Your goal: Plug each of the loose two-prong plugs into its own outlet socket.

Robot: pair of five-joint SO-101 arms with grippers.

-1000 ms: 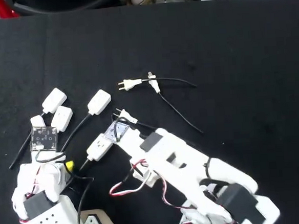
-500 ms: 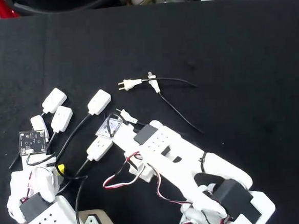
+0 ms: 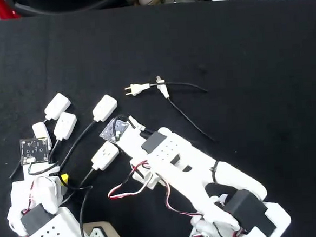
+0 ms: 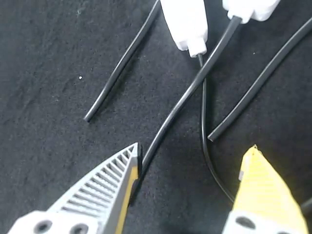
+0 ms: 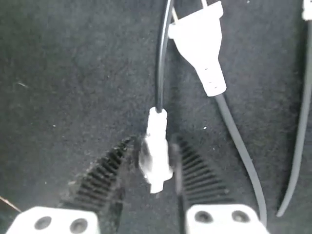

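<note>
The right gripper (image 5: 153, 145) is part open around a small white connector (image 5: 156, 129) on a black cable (image 5: 163, 58); a two-prong plug (image 5: 201, 46) is lying just beyond it. The left gripper (image 4: 194, 148) is hanging spread over crossing black cables (image 4: 180, 106), outlet sockets (image 4: 184, 19) nearby.

I can't read any words, numbers or signs here. The white plug (image 5: 155, 156) is too blurry to show any print. The white sockets (image 3: 104, 108) look plain. A small dark square board (image 3: 34, 150) has tiny light dots on it, but they are too small to read.
</note>
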